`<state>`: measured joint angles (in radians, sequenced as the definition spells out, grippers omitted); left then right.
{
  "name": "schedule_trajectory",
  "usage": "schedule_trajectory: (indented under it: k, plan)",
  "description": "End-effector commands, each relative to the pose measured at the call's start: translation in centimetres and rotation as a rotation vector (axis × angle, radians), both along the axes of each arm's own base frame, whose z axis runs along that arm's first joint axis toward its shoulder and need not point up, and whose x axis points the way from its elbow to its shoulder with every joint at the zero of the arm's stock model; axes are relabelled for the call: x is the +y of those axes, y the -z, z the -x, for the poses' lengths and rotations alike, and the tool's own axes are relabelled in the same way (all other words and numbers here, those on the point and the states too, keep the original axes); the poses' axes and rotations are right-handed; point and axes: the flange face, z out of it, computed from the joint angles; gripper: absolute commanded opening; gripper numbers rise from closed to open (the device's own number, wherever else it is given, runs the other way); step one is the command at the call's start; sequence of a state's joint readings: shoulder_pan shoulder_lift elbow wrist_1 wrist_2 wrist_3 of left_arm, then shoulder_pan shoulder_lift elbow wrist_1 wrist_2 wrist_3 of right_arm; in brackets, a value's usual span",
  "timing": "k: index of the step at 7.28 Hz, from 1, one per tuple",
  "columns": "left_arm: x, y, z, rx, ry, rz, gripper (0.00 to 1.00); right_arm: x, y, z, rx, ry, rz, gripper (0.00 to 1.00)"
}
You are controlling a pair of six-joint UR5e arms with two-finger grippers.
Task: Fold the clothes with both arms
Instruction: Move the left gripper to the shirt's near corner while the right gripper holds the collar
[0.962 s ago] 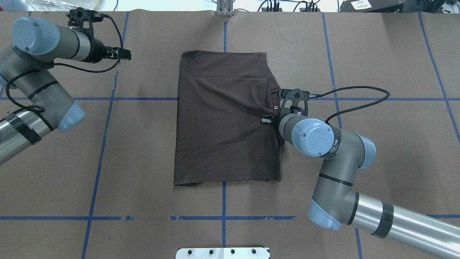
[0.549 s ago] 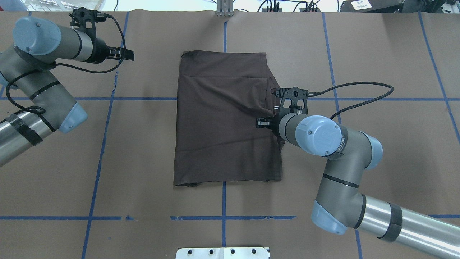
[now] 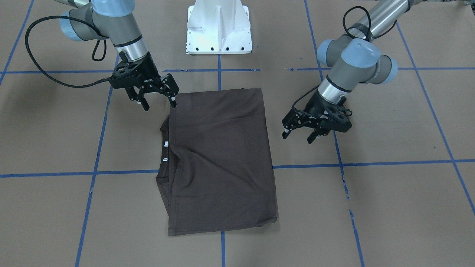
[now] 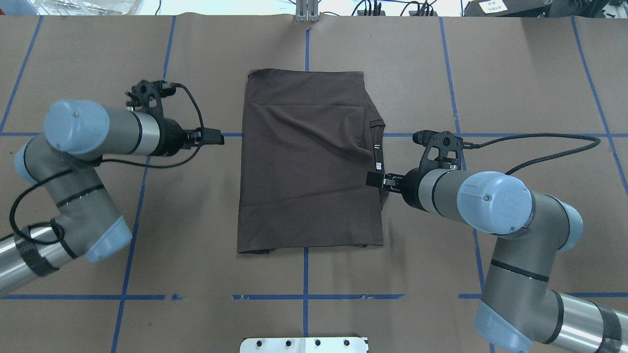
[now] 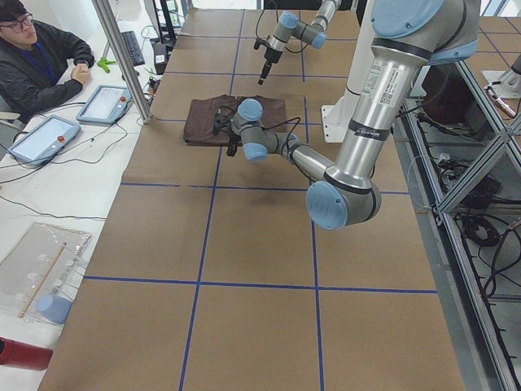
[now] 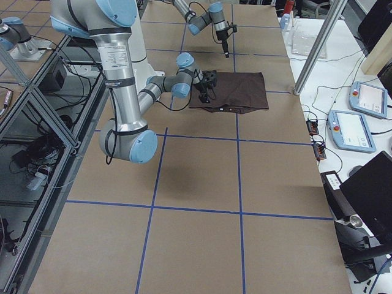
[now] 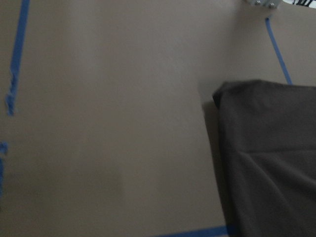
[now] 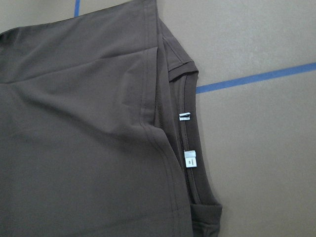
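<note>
The dark brown T-shirt (image 4: 309,166) lies folded into a tall rectangle in the middle of the table, and it also shows from the front (image 3: 222,159). Its collar with two white tags (image 8: 190,159) sits along the edge on my right side. My right gripper (image 4: 375,180) hovers open at that edge just below the tags, with nothing between its fingers (image 3: 159,103). My left gripper (image 4: 216,138) is open and empty (image 3: 297,136), a short gap off the shirt's opposite edge. The left wrist view shows a shirt corner (image 7: 266,158) on bare paper.
Brown paper with blue tape lines (image 4: 305,294) covers the table. The white pedestal base (image 3: 219,29) stands on my side of the shirt. Beyond the far edge a metal post (image 5: 122,57) rises, and a person sits at tablets (image 5: 102,102).
My left arm swung from the far left corner down to the shirt's left edge. My right gripper drew back off the cloth toward its right edge. The shirt stayed still.
</note>
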<state>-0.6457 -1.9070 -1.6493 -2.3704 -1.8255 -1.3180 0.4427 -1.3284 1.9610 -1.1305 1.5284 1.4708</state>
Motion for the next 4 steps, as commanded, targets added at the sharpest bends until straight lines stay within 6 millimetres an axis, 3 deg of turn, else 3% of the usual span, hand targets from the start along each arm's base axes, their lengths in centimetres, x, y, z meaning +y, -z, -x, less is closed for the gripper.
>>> schedule_trajectory:
  k: [1, 2, 4]
  plan:
    - [9.9, 0.8, -2.7, 0.096, 0.008, 0.17, 0.64, 1.2, 0.3, -0.3, -0.041, -0.022, 0.054, 0.98]
    - [13.4, 0.7, -5.7, 0.121, 0.053, 0.244, 0.53, 1.2, 0.4, -0.3, -0.043, -0.023, 0.052, 0.99]
    - [15.8, 0.3, -7.4, 0.117, 0.033, 0.28, 0.53, 1.2, 0.5, -0.3, -0.045, -0.024, 0.05, 0.99]
